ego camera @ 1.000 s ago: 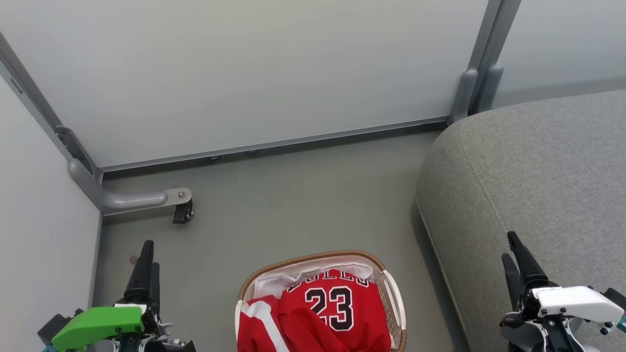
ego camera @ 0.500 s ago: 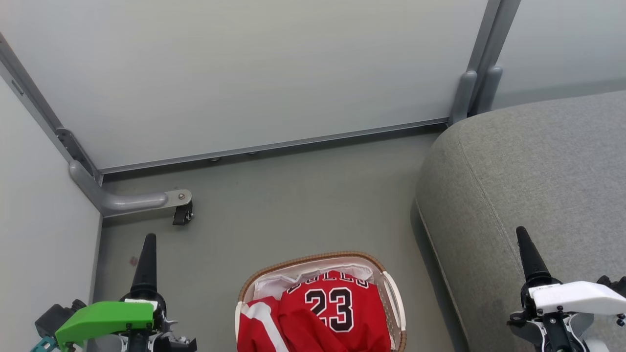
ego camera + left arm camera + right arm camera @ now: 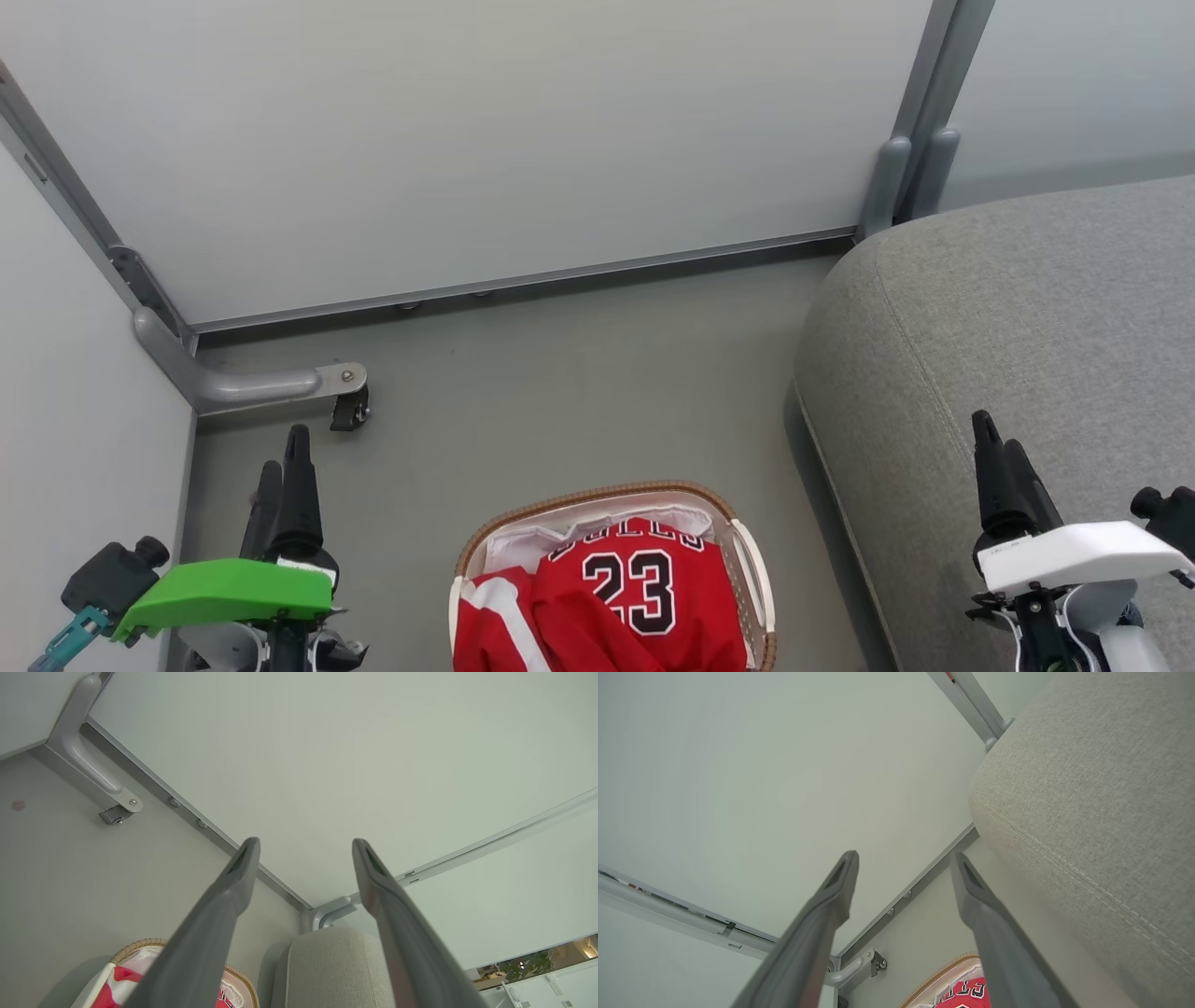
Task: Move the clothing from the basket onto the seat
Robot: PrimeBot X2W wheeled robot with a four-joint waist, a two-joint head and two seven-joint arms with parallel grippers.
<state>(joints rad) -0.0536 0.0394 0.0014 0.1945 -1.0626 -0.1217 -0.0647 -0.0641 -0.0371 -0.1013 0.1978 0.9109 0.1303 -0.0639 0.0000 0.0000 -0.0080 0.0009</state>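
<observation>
The basket [image 3: 611, 493], white with a brown woven rim, stands on the floor at the bottom centre. In it lies the clothing: a red jersey [image 3: 644, 621] marked "23" and a red piece with white bands [image 3: 490, 621]. The grey seat [image 3: 1027, 308] rises to the right of the basket. My left gripper [image 3: 283, 453] hovers left of the basket, open and empty. My right gripper [image 3: 994, 437] hangs over the seat's front edge, open and empty. The left wrist view shows the left gripper [image 3: 306, 842] with jaws apart above the basket [image 3: 140, 945] and seat [image 3: 327, 961]. The right wrist view shows the right gripper [image 3: 906, 855] spread beside the seat [image 3: 1087, 788], with the jersey [image 3: 966, 996] below.
Pale partition panels [image 3: 467, 140] with grey metal frames close off the back and left. A frame foot with a black caster [image 3: 350, 408] sticks out onto the grey floor [image 3: 579, 373] at left. Open floor lies between the basket and the back panel.
Both grippers have moved a little up the head view and turned at the wrist. The basket, the clothing and the seat have stayed where they were.
</observation>
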